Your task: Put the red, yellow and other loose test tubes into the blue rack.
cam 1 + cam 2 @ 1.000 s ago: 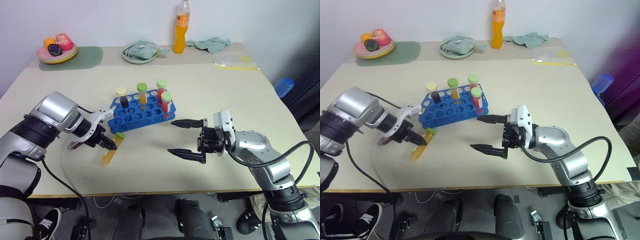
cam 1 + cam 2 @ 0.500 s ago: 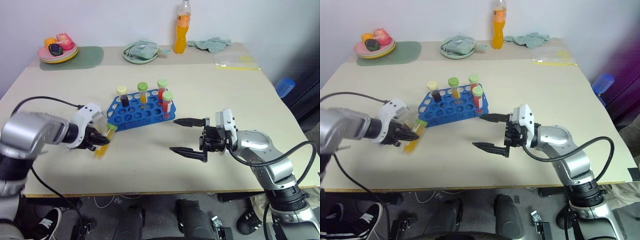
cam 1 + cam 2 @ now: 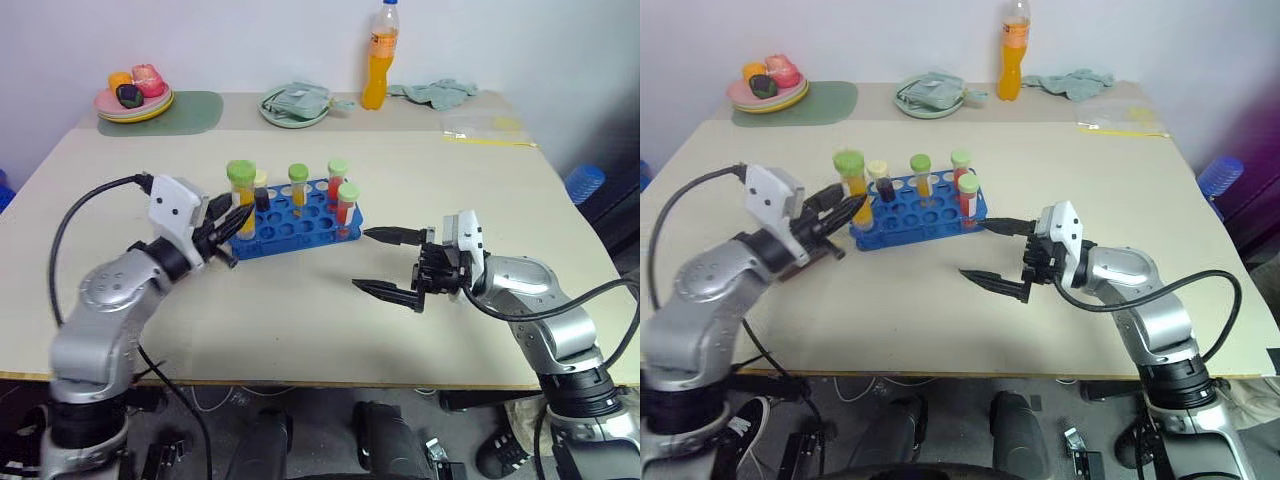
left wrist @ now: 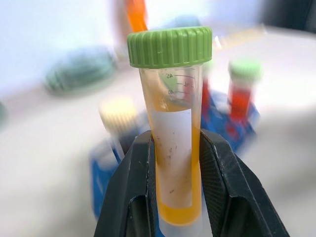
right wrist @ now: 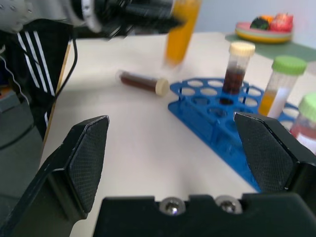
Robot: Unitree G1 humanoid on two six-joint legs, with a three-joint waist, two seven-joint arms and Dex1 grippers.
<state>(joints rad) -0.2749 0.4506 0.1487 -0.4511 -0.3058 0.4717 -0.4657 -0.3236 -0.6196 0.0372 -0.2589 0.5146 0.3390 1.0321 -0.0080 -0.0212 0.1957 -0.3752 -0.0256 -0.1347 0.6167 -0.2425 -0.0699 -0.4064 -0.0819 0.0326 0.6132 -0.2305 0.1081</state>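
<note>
The blue rack (image 3: pixel 305 218) stands mid-table with several capped tubes upright in it: a dark one (image 3: pixel 262 192), a yellow one (image 3: pixel 298 186) and two red ones (image 3: pixel 338 180). My left gripper (image 3: pixel 232 222) is shut on a green-capped yellow test tube (image 4: pixel 174 148), held upright just above the rack's left end. A dark brown loose tube (image 5: pixel 143 81) with a cream cap lies on the table beside the rack. To the right of the rack my right gripper (image 3: pixel 362 260) hovers open over the table, pointing at it, with nothing between its fingers.
Along the table's far edge are a plate of fruit (image 3: pixel 133 100) on a green mat (image 3: pixel 190 110), a bowl with a cloth (image 3: pixel 297 103), an orange bottle (image 3: pixel 377 55), a crumpled cloth (image 3: pixel 437 92) and a plastic bag (image 3: pixel 490 128).
My left gripper has lifted the yellow tube off the table, turned it from lying to upright and brought it up to the rack's left end. The right gripper has barely moved.
</note>
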